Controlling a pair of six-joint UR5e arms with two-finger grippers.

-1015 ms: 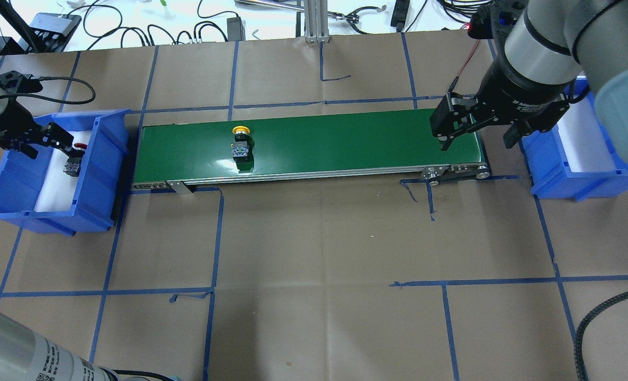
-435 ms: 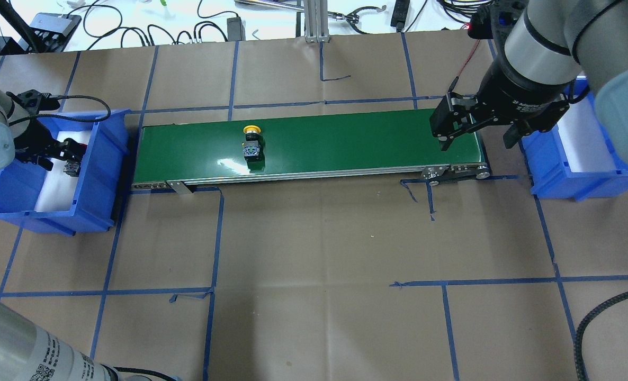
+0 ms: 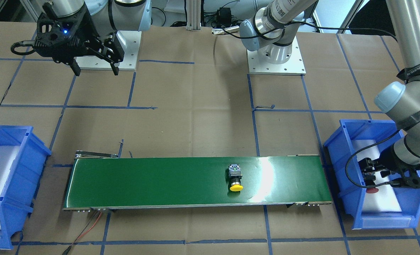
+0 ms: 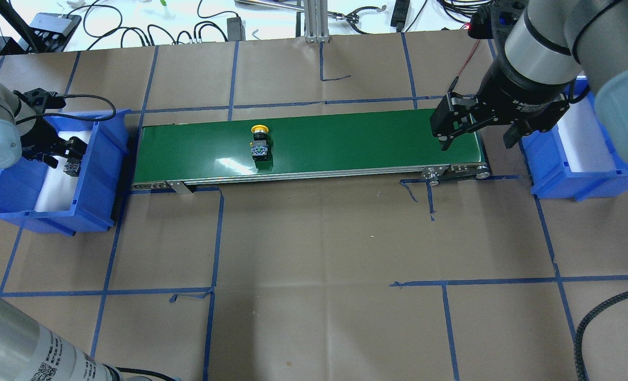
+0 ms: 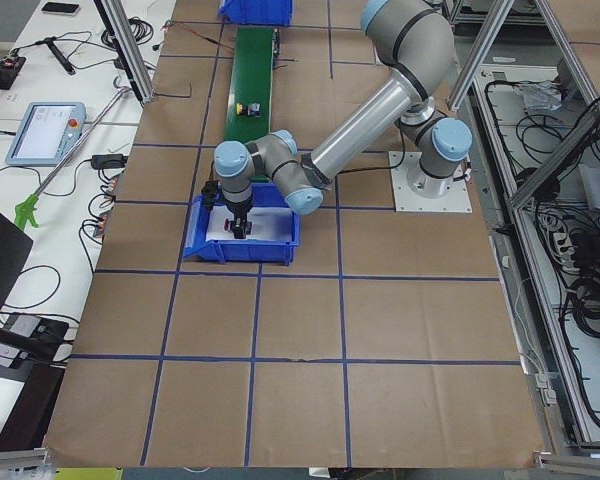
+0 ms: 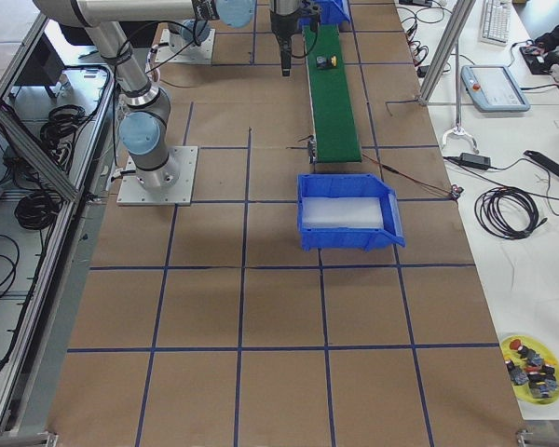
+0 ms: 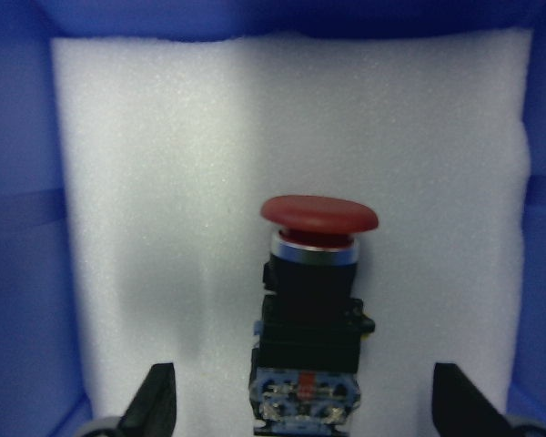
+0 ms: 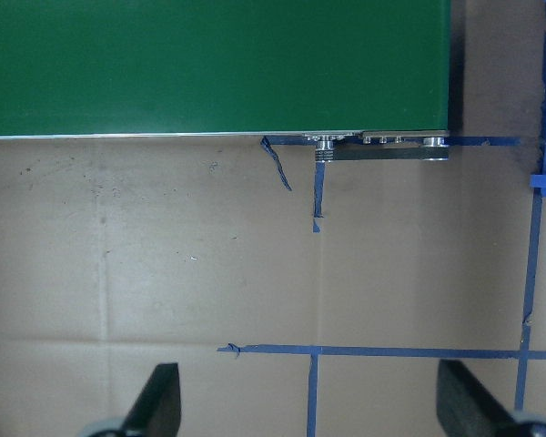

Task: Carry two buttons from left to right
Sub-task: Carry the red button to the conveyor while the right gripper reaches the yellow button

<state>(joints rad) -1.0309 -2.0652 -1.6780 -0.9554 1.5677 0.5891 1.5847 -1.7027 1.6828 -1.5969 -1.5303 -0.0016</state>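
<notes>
The red button (image 7: 318,214) lies on white foam in the left blue bin (image 4: 98,174). My left gripper (image 7: 305,410) is open, with its fingers (image 7: 156,401) on either side of the button's black body and not touching it. It also shows in the overhead view (image 4: 62,154) and the front view (image 3: 376,173), with the red cap (image 3: 372,190) beside it. The yellow button (image 4: 260,142) lies on its side on the green conveyor belt (image 4: 356,138), left of the middle. My right gripper (image 4: 477,142) is open and empty above the table in front of the belt's right end.
The right blue bin (image 4: 579,174), lined with white foam, stands just past the belt's right end. Brown paper with blue tape lines covers the table (image 4: 314,254). Cables and tools lie along the far edge.
The yellow button has travelled to the right along the belt. My left gripper has moved further into the left bin, over the red button. The right arm has not moved.
</notes>
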